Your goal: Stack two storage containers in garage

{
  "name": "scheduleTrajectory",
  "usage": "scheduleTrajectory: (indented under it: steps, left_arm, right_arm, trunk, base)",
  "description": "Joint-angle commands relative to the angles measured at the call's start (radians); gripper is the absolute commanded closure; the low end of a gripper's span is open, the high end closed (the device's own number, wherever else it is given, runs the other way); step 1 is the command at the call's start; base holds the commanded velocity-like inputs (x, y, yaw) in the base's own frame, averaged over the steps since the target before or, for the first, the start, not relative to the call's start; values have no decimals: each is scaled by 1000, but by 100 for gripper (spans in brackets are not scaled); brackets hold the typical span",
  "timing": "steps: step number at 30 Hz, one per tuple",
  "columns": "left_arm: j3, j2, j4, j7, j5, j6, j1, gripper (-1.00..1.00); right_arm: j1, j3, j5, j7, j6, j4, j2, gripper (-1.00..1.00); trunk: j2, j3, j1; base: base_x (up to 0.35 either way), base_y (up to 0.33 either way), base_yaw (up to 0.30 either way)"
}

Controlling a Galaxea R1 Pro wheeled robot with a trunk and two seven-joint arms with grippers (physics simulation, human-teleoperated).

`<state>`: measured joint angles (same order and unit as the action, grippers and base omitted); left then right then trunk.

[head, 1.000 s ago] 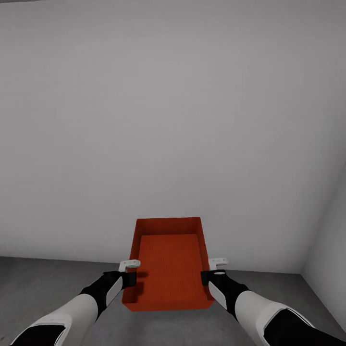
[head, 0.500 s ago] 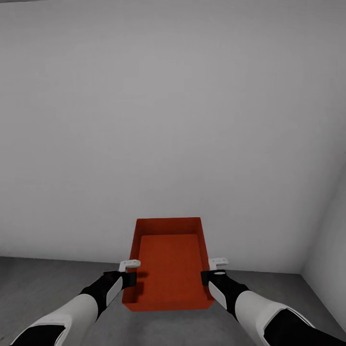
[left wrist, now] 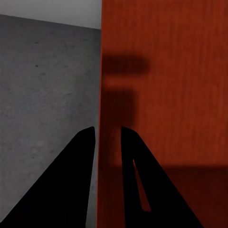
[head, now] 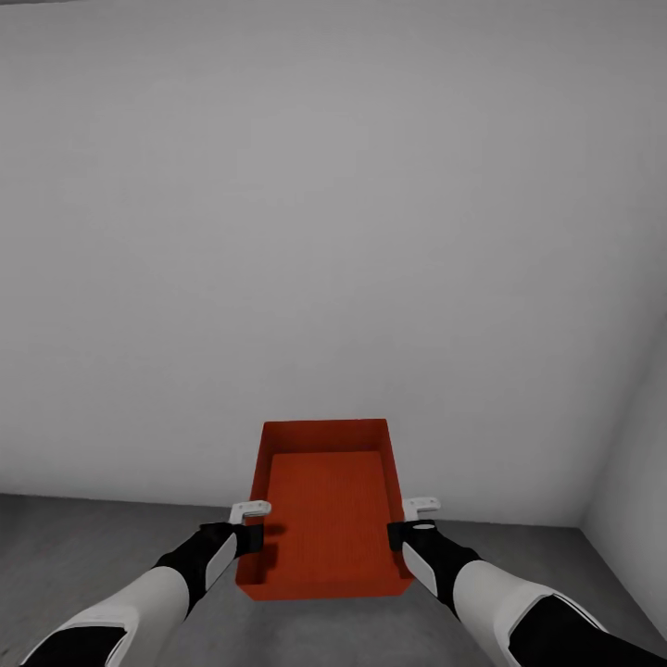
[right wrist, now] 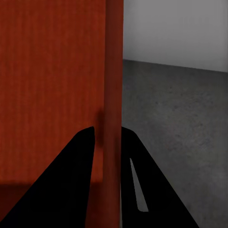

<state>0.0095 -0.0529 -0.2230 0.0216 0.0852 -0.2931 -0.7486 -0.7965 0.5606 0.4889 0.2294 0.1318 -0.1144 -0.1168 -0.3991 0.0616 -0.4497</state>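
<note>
Left gripper (head: 252, 519) is clamping the left side wall of the storage container (head: 326, 519), one finger inside the wall and one outside; the left wrist view is showing the thin wall edge running between the two dark fingers (left wrist: 78, 166), jaws closed onto it.

The storage container is sitting centre, between both arms, held up off the floor (head: 83, 547). It is an orange-red rectangular open-top bin, shallow, with plain smooth walls and a faintly ribbed bottom, its long axis running near to far. A finger shadow is falling across its inner wall (left wrist: 161, 71) in the left wrist view.

Right gripper (head: 415, 519) is clamping the right side wall (right wrist: 113, 95) the same way, its fingers (right wrist: 80, 161) straddling it.

Edges and room: dark grey mottled concrete floor is lying to the left and right of the bin and under it. A plain grey-white wall (head: 324, 232) is standing just beyond the bin's far end, meeting the floor there. A second wall (head: 639, 463) is closing in at far right, forming a corner. Open floor is stretching wider on the left than on the right.
</note>
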Motion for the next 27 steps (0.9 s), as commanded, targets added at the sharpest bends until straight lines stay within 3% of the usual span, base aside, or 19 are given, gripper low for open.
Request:
scheduleTrajectory:
  steps: [1,17,27]
  left_arm:
    - [-11,-1,-4,15,-24,23,0,100]
    - [-11,-4,-3,15,-19,17,0,100]
    - [-11,-4,-2,14,-21,11,0,100]
  right_arm:
    - [0,37,34,3,6,-1,-6,100]
    - [0,38,34,2,6,-1,-6,100]
    - [0,37,34,2,6,-1,-6,100]
  trunk:
    - [-1,-2,0]
    - [-1,-28,0]
    - [-71,-75,-39]
  base:
    - [0,0,0]
    - [0,0,0]
    - [0,0,0]
